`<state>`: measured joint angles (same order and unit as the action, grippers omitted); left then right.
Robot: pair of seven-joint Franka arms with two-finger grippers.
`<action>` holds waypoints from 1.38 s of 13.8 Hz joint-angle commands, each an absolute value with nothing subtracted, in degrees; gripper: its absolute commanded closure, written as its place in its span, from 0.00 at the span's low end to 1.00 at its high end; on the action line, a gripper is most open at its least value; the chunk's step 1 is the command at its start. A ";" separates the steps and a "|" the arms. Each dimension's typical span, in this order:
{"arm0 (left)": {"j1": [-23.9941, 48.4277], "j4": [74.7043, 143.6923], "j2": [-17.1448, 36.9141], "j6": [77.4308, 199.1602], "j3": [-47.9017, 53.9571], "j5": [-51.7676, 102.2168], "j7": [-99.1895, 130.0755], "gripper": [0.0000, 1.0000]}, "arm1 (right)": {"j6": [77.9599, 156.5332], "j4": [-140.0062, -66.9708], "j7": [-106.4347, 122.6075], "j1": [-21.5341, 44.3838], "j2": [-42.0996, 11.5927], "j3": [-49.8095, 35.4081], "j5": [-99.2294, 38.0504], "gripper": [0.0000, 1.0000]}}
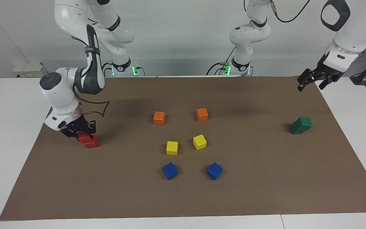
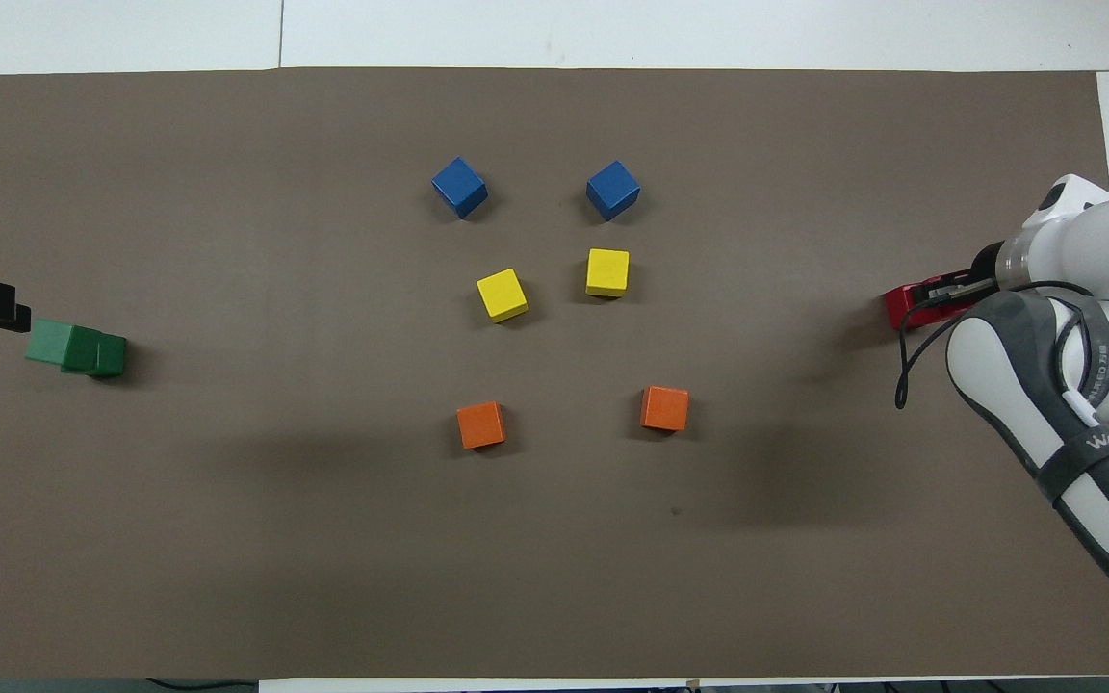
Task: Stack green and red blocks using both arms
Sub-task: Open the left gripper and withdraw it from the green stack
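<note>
your bench (image 1: 43, 190), under its brown mat, fills both views, and the right arm (image 1: 75, 79) leans in at the left of the facing view. its right end effector (image 1: 80, 133) is down on the red blocks (image 1: 89, 140) at that frame's middle left, clamped on the upper red cube, which sits on the lower one but shifted off square. the left end effector (image 1: 316, 79) hangs in the air at the upper right of the facing view, fingers spread and holding nothing, above the green blocks (image 1: 300, 125), already stacked at the middle right, the top cube skewed on the bottom one. orange, yellow and blue cubes (image 1: 172, 148) sit untouched mid-frame. you look to be at the placing step of the red stack; next, you'd want to release gently and lift straight up so the offset top cube isn't dragged off.
</note>
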<state>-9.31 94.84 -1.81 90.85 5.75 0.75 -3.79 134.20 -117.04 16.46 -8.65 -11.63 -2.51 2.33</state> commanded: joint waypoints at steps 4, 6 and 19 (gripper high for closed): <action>-4.31 93.43 -2.11 87.45 2.11 0.97 -2.81 0.00 | 135.97 -119.27 16.79 -8.79 -11.95 -3.08 1.76 1.00; -4.13 93.52 -2.20 87.45 1.94 0.70 -2.81 0.00 | 135.97 -119.27 16.09 -7.91 -11.87 -3.08 1.76 1.00; -4.57 93.43 -2.11 89.03 2.02 0.88 -2.99 0.00 | 137.03 -118.48 15.82 -8.00 -12.39 -2.99 1.85 0.00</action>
